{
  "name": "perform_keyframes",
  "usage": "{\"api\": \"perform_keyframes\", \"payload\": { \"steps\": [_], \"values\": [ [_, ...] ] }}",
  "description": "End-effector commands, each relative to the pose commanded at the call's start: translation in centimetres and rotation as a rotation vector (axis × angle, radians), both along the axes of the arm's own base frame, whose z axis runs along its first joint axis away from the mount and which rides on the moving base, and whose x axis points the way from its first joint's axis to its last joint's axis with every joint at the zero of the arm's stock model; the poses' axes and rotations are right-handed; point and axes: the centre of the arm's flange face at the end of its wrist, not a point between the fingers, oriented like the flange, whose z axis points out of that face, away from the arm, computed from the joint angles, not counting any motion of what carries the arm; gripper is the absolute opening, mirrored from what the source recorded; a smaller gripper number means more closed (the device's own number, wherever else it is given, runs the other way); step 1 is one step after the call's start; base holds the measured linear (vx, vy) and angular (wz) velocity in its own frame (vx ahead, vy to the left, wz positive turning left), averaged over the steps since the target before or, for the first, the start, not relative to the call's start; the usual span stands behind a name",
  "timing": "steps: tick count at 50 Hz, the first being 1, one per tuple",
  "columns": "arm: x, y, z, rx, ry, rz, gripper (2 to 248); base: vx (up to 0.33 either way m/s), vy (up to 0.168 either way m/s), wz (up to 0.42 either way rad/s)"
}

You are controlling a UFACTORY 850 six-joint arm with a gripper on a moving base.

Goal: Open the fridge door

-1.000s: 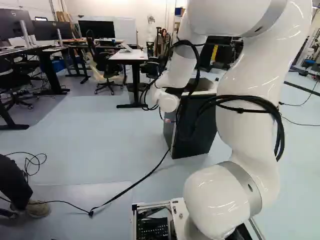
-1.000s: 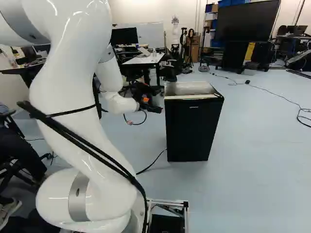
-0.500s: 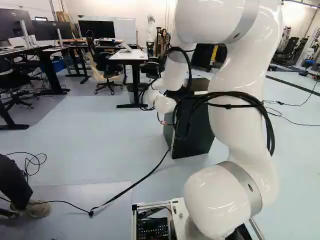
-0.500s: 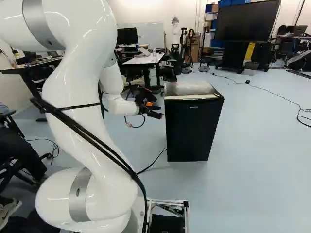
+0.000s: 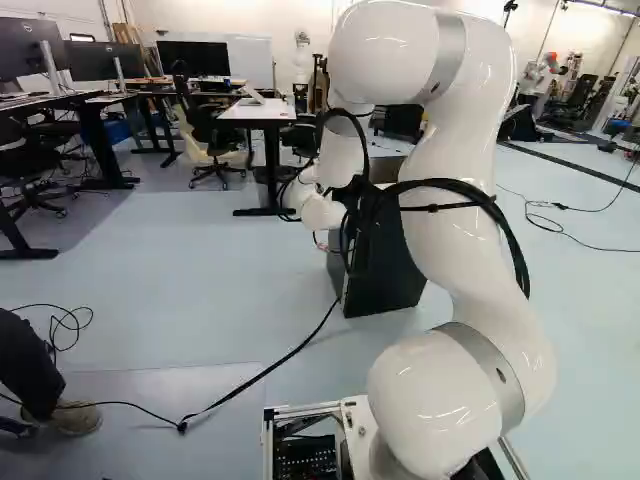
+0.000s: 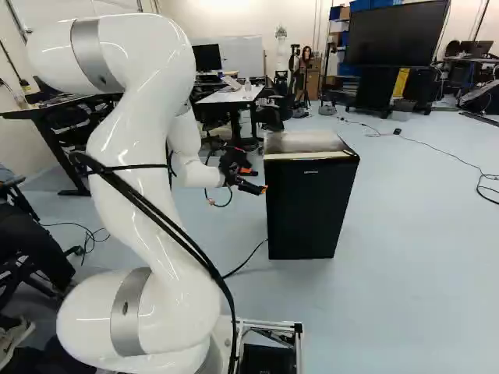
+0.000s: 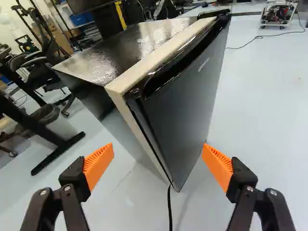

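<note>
Fridge (image 6: pixel 308 214)'s on the floor (image 6: pixel 405 280), door (image 7: pixel 185 101) shut. Closest in is the arm (image 6: pixel 148 234), then its gripper (image 6: pixel 260 181), totally released, fingers spread wide near the fridge's left front edge in the right base view. Desk (image 6: pixel 231 96)'s farther back.

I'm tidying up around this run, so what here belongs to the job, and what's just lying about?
Part of the job:
- fridge door, the part to open
- fridge
- gripper, open, at the fridge's front edge

Just lying about:
- white-topped desk
- large screen
- wheeled cart
- another robot
</note>
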Motion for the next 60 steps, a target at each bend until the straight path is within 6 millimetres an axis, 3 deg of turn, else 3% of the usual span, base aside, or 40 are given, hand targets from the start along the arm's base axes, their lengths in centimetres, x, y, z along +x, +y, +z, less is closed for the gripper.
{"api": "perform_keyframes", "payload": {
  "steps": [13, 36, 60],
  "values": [
    [0.5, -0.2, -1.1, -0.033, -0.016, -0.074, 247, 0.0, 0.0, 0.0],
    [1.2, 0.3, -0.6, -0.099, -0.086, -0.166, 247, 0.0, 0.0, 0.0],
    [1.2, 2.8, -0.3, -0.131, -0.124, -0.154, 247, 0.0, 0.0, 0.0]
  ]
}}
